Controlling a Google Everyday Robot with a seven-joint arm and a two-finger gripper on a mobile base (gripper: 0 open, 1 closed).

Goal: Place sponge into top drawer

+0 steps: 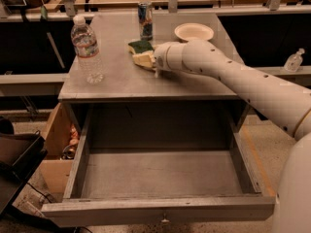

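The sponge point(141, 55), pale yellow with a dark green top, is at the middle of the grey cabinet top point(116, 74), tilted. My gripper point(151, 62) reaches in from the right and is shut on the sponge's right end; the white wrist hides most of the fingers. The top drawer point(160, 210) is pulled fully open below the cabinet top. Its inside is bare and its small knob is at the front centre.
A clear water bottle point(87, 47) stands at the left of the cabinet top. A dark can point(145, 21) stands just behind the sponge. A cream bowl point(194, 32) sits at the back right. A black object point(17, 164) is at the drawer's left.
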